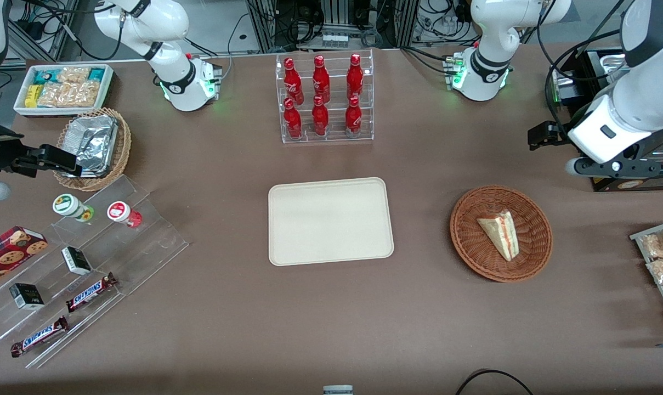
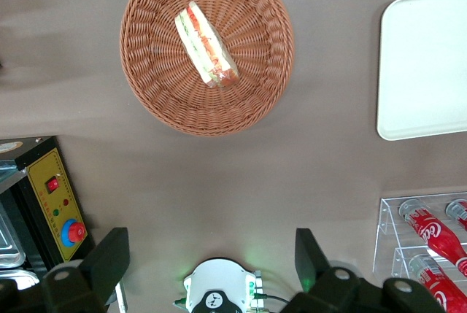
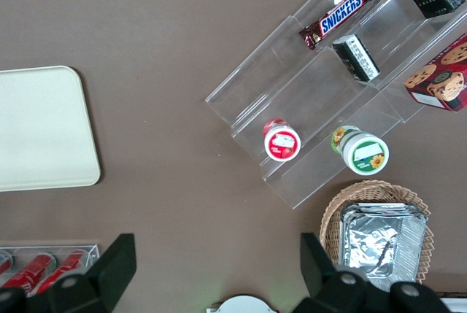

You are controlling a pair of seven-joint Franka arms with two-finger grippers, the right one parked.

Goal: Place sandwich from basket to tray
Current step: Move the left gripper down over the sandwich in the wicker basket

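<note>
The sandwich (image 1: 500,235) lies inside the basket (image 1: 535,251), a pale triangular wedge resting on its side with the red, orange and green filling layers showing along its cut edge; in the left wrist view the sandwich (image 2: 205,44) sits near the middle of the basket (image 2: 153,79), clear of the woven rim. The basket stands on the brown surface (image 1: 419,307) toward the working arm's end, well apart from the tray (image 1: 287,252), which lies flat in the middle of the surface with nothing on it. Farther from the front camera than the tray stands a clear rack of red bottles (image 1: 321,99). The tool (image 1: 542,135) hangs high above the surface at the working arm's end, farther from the front camera than the basket and not touching anything; in the left wrist view its two dark fingers (image 2: 109,262) stand wide apart with only bare surface and the arm's base between them, gripping nothing. Beside it sits a black box with a yellow panel and red button (image 2: 57,203). Toward the parked arm's end lie a tan basket with a foil container (image 1: 92,144), a clear stepped stand with snack bars and small jars (image 1: 90,263), and a white bin of packets (image 1: 65,88).
</note>
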